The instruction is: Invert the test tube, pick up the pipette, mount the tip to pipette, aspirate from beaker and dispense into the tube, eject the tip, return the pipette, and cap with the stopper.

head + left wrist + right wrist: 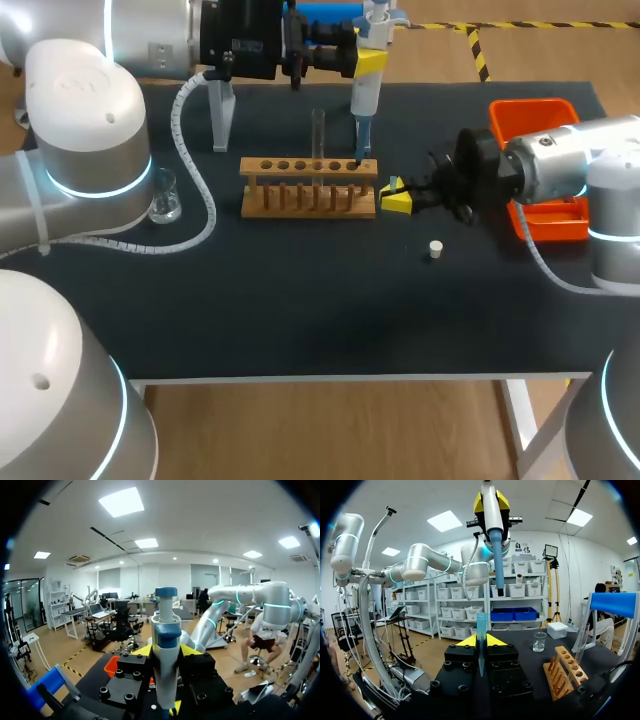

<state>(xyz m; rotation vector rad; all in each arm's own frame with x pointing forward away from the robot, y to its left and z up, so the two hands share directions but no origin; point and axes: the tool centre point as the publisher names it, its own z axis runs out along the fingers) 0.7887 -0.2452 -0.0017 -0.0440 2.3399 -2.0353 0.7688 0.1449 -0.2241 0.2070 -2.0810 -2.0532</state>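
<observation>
- The right fingers (466, 641) are clamped on the pipette tip (481, 625), holding it upright just off the right end of the rack (308, 187). The tip looks like thin, light plastic that could flex or tilt if pinched hard. A hold low on its body, leaving the open mouth free, seems best.
- The left fingers (144, 651) are closed around the pipette (165, 630) at mid-body, plunger end up. It reads as stiff, smooth and fairly light. Its nose hangs over the rack's right end, above the tip's mouth and apart from it, close to in line.
- Seating the tip will likely need a straight downward press. Off-axis, the tip could bend or skid out of the grip.
- The test tube (318, 133) stands upright in the rack near its middle, just left of the pipette's nose. It is thin, breakable glass and the nearest thing to knock.
- The beaker (165, 197), clear glass, sits well left of the rack, close to the left arm's tubing.
- The stopper (434, 249), small and white, lies on the bench (300, 320) in front of the rack's right end, near the right arm.
- The orange tray (535, 120) stands well right of the rack, partly behind the right arm.
</observation>
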